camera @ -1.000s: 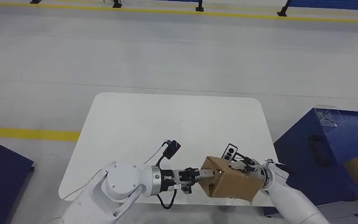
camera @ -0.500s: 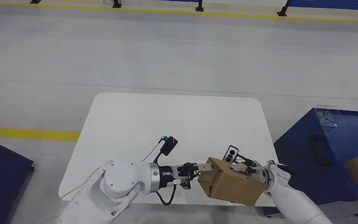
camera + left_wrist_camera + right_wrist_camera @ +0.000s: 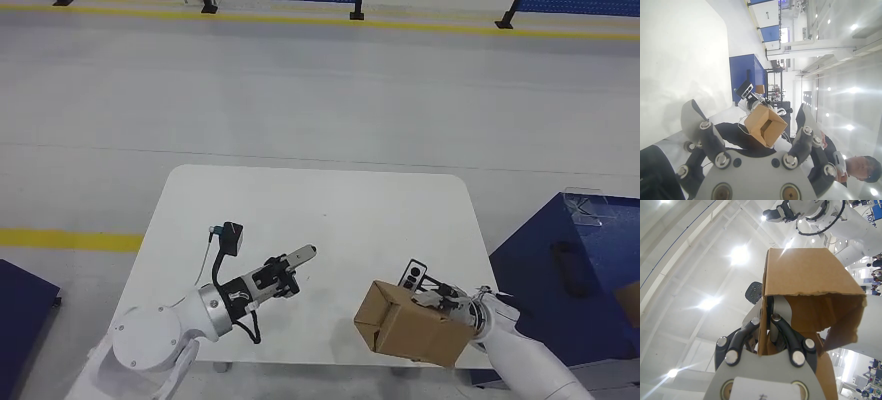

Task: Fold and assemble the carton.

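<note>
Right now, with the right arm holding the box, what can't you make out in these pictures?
Top view: the box shows its top panel, which hides its underside.
Top view: whether it touches the table or hangs above it cannot be told.
Left wrist view: deep inside, the box is dark and small, so how its far end is folded is unclear.

White table [image 3: 250, 210], rounded corners, on pale grey floor [image 3: 300, 90]; tiny dark speck [image 3: 322, 212] near its middle
</note>
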`<state>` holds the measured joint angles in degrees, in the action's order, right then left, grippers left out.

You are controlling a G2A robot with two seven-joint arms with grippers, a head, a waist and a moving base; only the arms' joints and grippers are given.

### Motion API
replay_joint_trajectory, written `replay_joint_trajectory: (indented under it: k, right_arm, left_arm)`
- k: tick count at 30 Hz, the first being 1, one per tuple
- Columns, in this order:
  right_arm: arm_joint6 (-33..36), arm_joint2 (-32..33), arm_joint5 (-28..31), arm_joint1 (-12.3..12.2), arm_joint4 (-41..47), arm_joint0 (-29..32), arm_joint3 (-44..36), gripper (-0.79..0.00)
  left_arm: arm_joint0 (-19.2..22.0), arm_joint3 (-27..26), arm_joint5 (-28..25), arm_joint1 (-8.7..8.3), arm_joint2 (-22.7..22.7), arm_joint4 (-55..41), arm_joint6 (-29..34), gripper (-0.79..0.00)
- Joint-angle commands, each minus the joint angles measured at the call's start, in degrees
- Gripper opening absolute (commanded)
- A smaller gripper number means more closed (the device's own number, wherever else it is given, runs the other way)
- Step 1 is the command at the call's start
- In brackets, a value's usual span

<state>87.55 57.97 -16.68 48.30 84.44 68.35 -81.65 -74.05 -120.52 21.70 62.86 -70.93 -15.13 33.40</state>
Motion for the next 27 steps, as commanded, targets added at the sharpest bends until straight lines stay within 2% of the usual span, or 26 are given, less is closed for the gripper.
replay_joint_trajectory:
  k: [1,3,5,8,9,12,14,16,20,23,27]
  right_arm:
    - [-5.0,0.9,-1.3,0.0,1.4,-0.2,-0.8,-0.785]
    - [-15.2,3.4,-5.1,0.0,7.9,-0.5,-1.5,-0.785]
    - [-28.6,6.2,-3.8,-0.1,9.7,-1.3,-2.9,-0.785]
    - [-48.4,9.0,-5.8,-0.1,19.5,0.8,-6.1,-0.785]
    - [-53.4,10.1,-6.0,-0.2,21.3,1.7,-8.1,-0.785]
    - [-75.7,13.2,-3.6,-0.5,30.2,6.2,-13.1,-0.785]
    - [-91.2,15.2,-0.1,-0.5,43.2,9.8,-18.0,-0.785]
    - [-104.1,17.5,4.6,-0.7,51.9,11.7,-23.9,-0.785]
    - [-126.4,21.1,19.8,-0.7,66.7,13.3,-31.1,-0.785]
    - [-137.7,22.1,29.9,-0.7,71.1,11.7,-32.9,-0.785]
    - [-146.8,19.5,35.8,-0.4,69.6,7.6,-31.6,-0.785]
  left_arm:
    - [0.0,0.0,0.0,0.0,0.0,0.0,0.0,0.0]
    - [0.0,0.0,0.0,0.0,0.0,0.0,0.0,0.0]
    - [0.0,0.0,0.0,0.0,0.0,0.0,0.0,0.0]
    - [0.0,0.0,0.0,0.0,0.0,0.0,0.0,0.0]
    - [0.0,0.0,0.0,0.0,0.0,0.0,0.0,0.0]
    - [0.0,0.0,0.0,0.0,0.0,0.0,0.0,0.0]
    - [0.0,0.0,0.0,0.0,0.0,0.0,0.0,0.0]
    - [0.0,0.0,0.0,0.0,0.0,0.0,0.0,0.0]
    - [0.0,0.0,0.0,0.0,0.0,0.0,0.0,0.0]
    - [0.0,0.0,0.0,0.0,0.0,0.0,0.0,0.0]
    - [0.0,0.0,0.0,0.0,0.0,0.0,0.0,0.0]
